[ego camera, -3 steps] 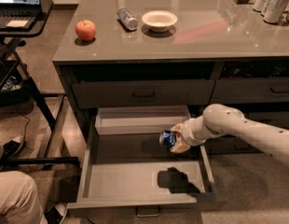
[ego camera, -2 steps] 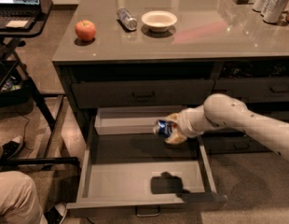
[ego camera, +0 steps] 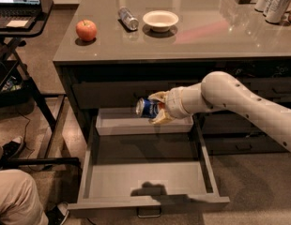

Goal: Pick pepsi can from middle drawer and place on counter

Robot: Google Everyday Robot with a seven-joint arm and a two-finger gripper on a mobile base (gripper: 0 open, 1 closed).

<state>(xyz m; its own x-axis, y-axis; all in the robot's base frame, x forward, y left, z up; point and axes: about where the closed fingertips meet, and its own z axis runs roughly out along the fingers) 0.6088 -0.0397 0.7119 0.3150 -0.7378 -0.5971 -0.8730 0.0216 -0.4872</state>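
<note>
Above middle drawer (ego camera: 145,179), pincer (ego camera: 157,108) grips pepsi can (ego camera: 146,108) sideways, below counter (ego camera: 206,36) edge.

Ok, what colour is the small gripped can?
The small soda can is blue, silver-ended, camera view; the gripper holds it over the grey drawer.

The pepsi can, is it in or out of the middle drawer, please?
Out: the tool grips the pepsi can sideways above the open middle drawer, below the counter.
</note>
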